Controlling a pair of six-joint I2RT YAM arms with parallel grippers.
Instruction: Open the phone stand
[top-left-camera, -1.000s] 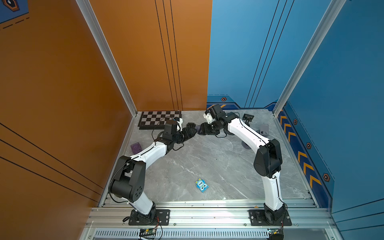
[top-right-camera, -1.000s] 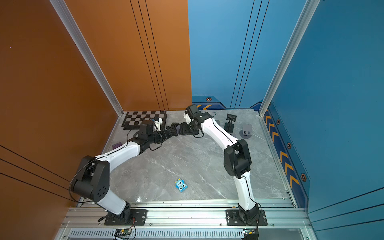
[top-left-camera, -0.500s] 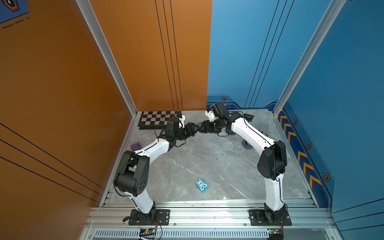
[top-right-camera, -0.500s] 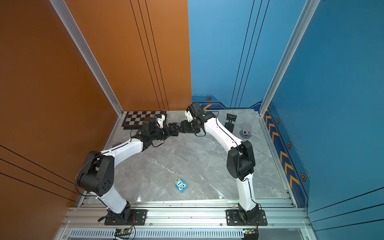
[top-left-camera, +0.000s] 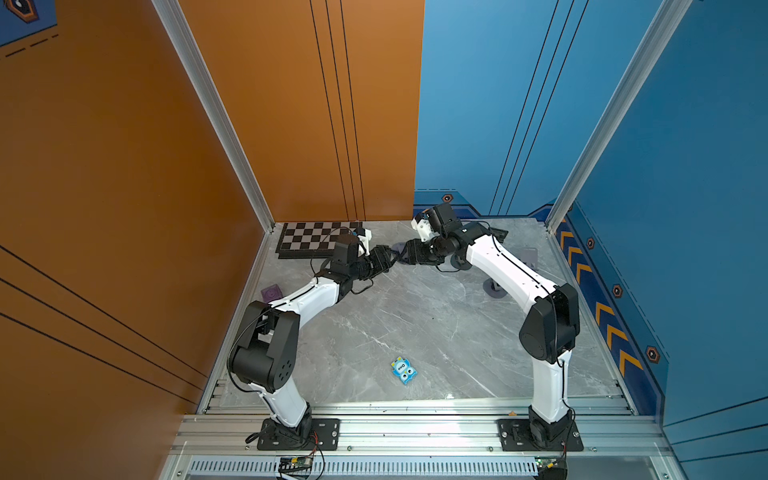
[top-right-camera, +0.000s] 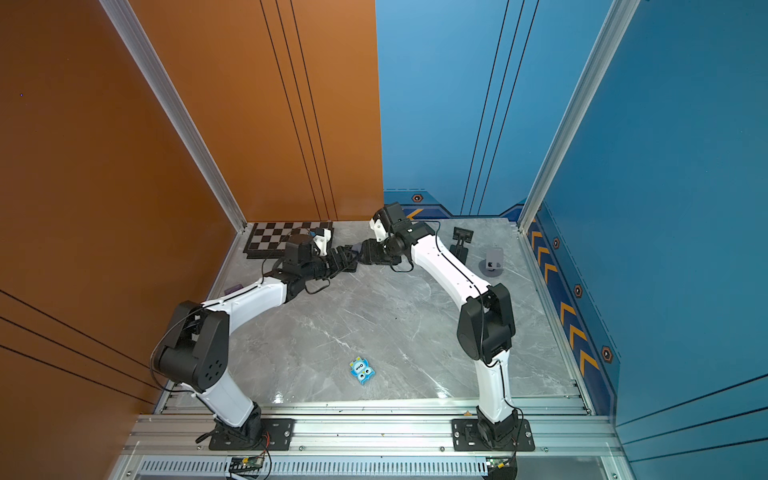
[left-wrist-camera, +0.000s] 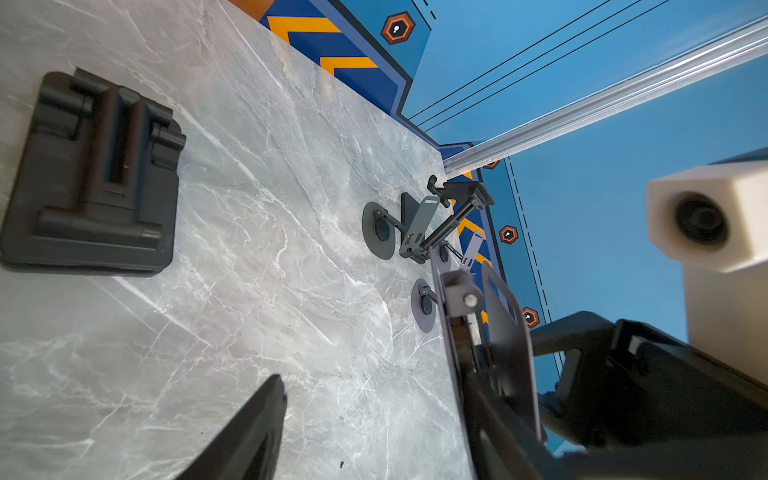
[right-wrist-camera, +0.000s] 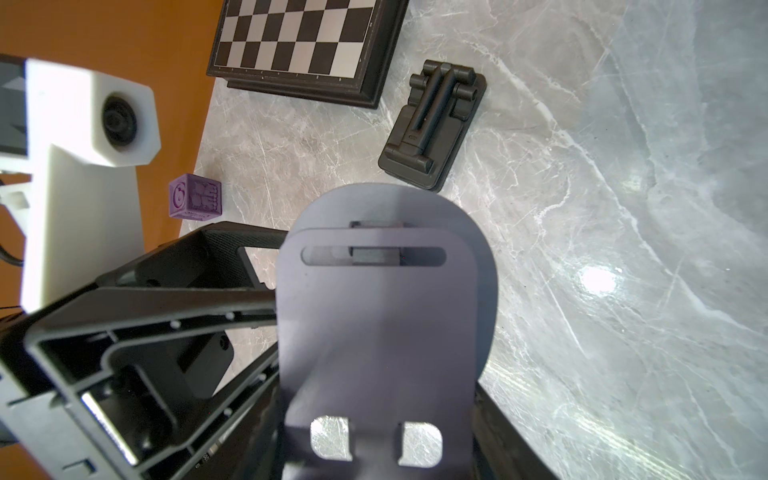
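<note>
The phone stand (right-wrist-camera: 382, 332) is a grey-purple folded metal plate on a rounded base, held above the table near the back. My right gripper (right-wrist-camera: 378, 449) is shut on its lower end. In both top views the two grippers meet tip to tip, my left gripper (top-left-camera: 390, 259) against my right gripper (top-left-camera: 406, 253). In the left wrist view the stand (left-wrist-camera: 509, 332) shows edge-on. My left gripper (left-wrist-camera: 370, 361) is open, and one of its fingers (left-wrist-camera: 478, 386) lies against the stand's plates. Its other finger stands far off over bare table.
A chessboard (top-left-camera: 316, 241) lies at the back left. A black folded stand (right-wrist-camera: 434, 129) lies beside it. A purple cube (right-wrist-camera: 195, 197) sits by the left wall. Opened stands (top-right-camera: 460, 241) and a grey one (top-right-camera: 492, 262) stand at the back right. A blue card (top-left-camera: 403, 371) lies near the front.
My left arm has stretched further toward the back and brought its gripper up against the stand. My right arm has shifted a little and keeps its hold.
</note>
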